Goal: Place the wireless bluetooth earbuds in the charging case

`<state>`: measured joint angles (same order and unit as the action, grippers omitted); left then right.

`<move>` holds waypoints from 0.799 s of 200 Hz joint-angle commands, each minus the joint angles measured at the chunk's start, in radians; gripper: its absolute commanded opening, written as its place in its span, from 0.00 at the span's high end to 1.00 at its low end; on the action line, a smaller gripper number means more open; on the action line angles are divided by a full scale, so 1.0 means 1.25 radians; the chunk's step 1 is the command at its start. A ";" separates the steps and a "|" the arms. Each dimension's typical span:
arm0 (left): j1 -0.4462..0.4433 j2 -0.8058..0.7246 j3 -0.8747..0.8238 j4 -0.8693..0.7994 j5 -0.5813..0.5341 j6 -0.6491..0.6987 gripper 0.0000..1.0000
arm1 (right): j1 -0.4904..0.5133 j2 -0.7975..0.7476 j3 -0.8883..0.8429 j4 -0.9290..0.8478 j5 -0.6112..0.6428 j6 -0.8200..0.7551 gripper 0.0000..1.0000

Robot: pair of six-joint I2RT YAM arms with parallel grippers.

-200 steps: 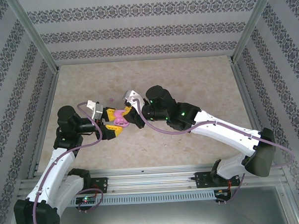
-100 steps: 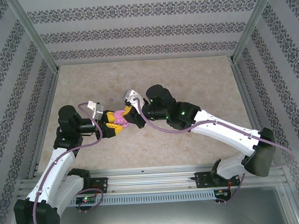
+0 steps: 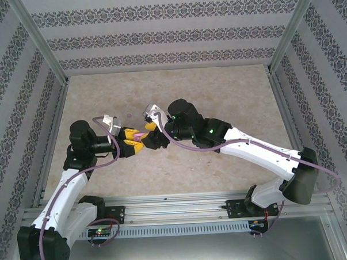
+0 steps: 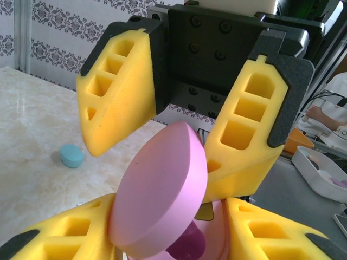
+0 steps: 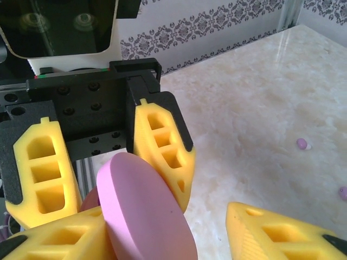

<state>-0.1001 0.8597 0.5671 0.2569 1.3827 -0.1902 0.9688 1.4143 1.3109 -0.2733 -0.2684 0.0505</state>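
Left tool (image 3: 135, 141) clamped on the pink case (image 4: 157, 200), which is off the tabletop (image 5: 255, 103) with its lid tilted open. Right tool (image 3: 150, 135) faces it, fingers apart on either side of the lid. Pink-purple earbud (image 5: 302, 144) lies on the tabletop, well apart from the case. Light blue earbud (image 4: 71, 156) also lies on the tabletop, apart from the case.

No text, label, brand, number legible; pink case (image 4: 160, 189) seemingly unmarked, surface partly hidden.
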 commanded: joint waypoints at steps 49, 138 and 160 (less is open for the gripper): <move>0.010 -0.018 0.013 0.051 0.051 -0.039 0.68 | -0.026 0.000 0.038 0.001 -0.019 0.010 0.49; 0.010 -0.025 0.034 0.003 0.084 -0.017 0.67 | -0.036 0.063 0.127 -0.045 -0.232 -0.004 0.91; 0.010 -0.026 0.035 0.001 0.079 -0.012 0.63 | -0.036 0.056 0.119 -0.036 -0.223 -0.010 0.97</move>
<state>-0.0891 0.8375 0.5762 0.2501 1.4643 -0.2363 0.9092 1.4784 1.4307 -0.3473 -0.4801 0.0273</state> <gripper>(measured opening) 0.355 0.104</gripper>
